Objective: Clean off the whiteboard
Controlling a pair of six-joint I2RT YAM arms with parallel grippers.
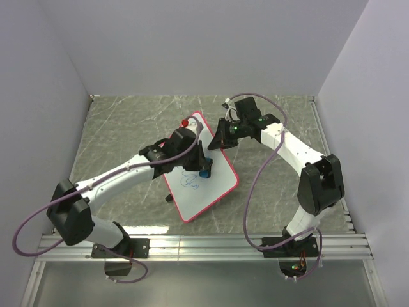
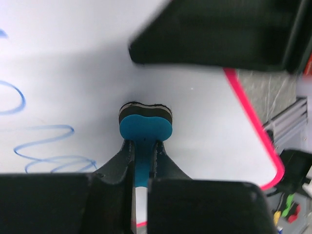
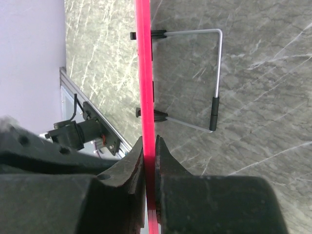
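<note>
The whiteboard [image 1: 208,182], white with a red-pink rim, lies tilted in the middle of the table with blue scribbles [image 1: 190,182] on its lower half. My left gripper [image 1: 203,167] is shut on a small blue eraser [image 2: 145,127], whose dark felt face presses on the white surface [image 2: 73,73] just right of the scribbles [image 2: 44,146]. My right gripper [image 1: 219,142] is shut on the board's red rim [image 3: 144,73] at its upper right edge, seen edge-on in the right wrist view, fingers [image 3: 165,158] on either side.
A red knob on my left wrist shows by the board's far corner. The board's wire stand [image 3: 214,73] with a black grip rests on the marble table [image 1: 128,128]. Grey walls enclose three sides; an aluminium rail [image 1: 204,243] runs along the near edge.
</note>
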